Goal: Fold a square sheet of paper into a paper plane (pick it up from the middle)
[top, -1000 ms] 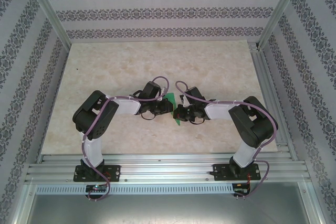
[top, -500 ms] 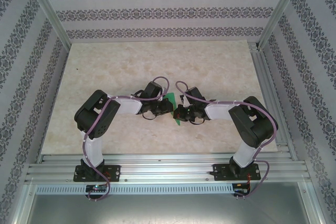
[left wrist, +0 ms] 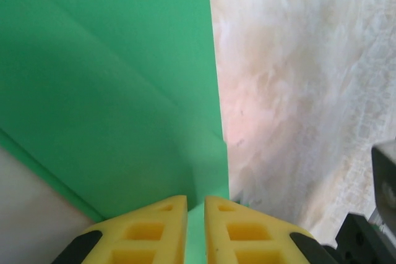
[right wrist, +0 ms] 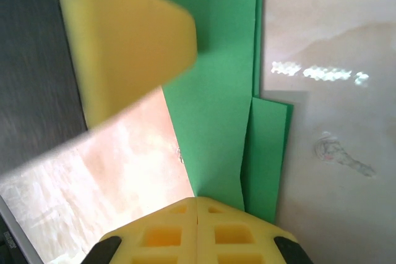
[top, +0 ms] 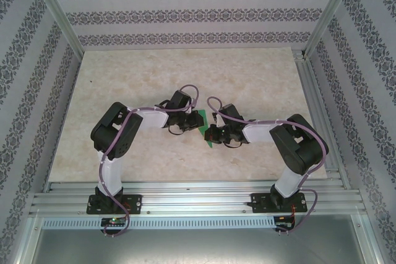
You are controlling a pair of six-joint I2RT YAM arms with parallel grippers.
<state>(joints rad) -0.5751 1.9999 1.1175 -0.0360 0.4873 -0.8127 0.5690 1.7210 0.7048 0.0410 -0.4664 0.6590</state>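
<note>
Right now, both arms reach in toward the middle of the table point(top: 185, 72), and the left gripper point(top: 193, 125) and right gripper point(top: 210, 134) nearly meet there, with the sheet of paper point(top: 202, 115) between them as a thin green strip running from far to near.

From your left wrist camera, the left gripper point(left wrist: 195, 201) has its yellow pads almost together, with just a narrow slit between them. Green shows in that slit (you cannot tell whether the paper is nipped there or merely lies beneath). The sheet of paper point(left wrist: 124, 122) spreads away to the left, already folded, with a diagonal crease and a straight right edge against the pale table point(left wrist: 297, 91).

From your right wrist camera, the right gripper point(right wrist: 197, 201) has its pads pressed tight together. The sheet of paper point(right wrist: 216, 91) narrows down to their tips in overlapping layers; whether it is caught in the seam is not clear. A blurred yellow finger point(right wrist: 130, 41) hangs over the paper's far left part
</note>
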